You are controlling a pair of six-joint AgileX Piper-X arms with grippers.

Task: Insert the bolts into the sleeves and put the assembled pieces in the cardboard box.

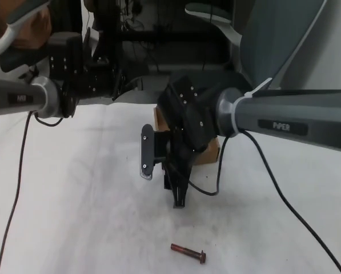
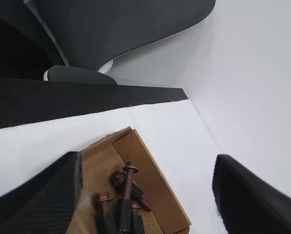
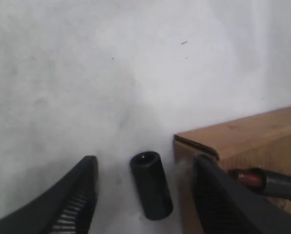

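Black sleeve (image 3: 151, 185), lying on bench (image 1: 73, 200) just beside cardboard box (image 3: 242, 131), straddled by right gripper (image 3: 144, 200), jaws wide and empty, seemingly poised to grasp it; loose bolt (image 1: 188, 253) nearby, not yet inserted; left gripper (image 2: 147, 195), likewise agape and empty, faces boxed assembled pieces (image 2: 123, 207).

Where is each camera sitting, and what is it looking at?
High view: behind the arms, looking forward and down over the bench. It shows both arms, the open right gripper by the cardboard box, and a loose bolt.
Left wrist view: on the left arm, looking down into the box at assembled pieces, between the open left gripper fingers.
Right wrist view: on the right arm, low, facing a sleeve between its fingers.
Shared: all three see the box.
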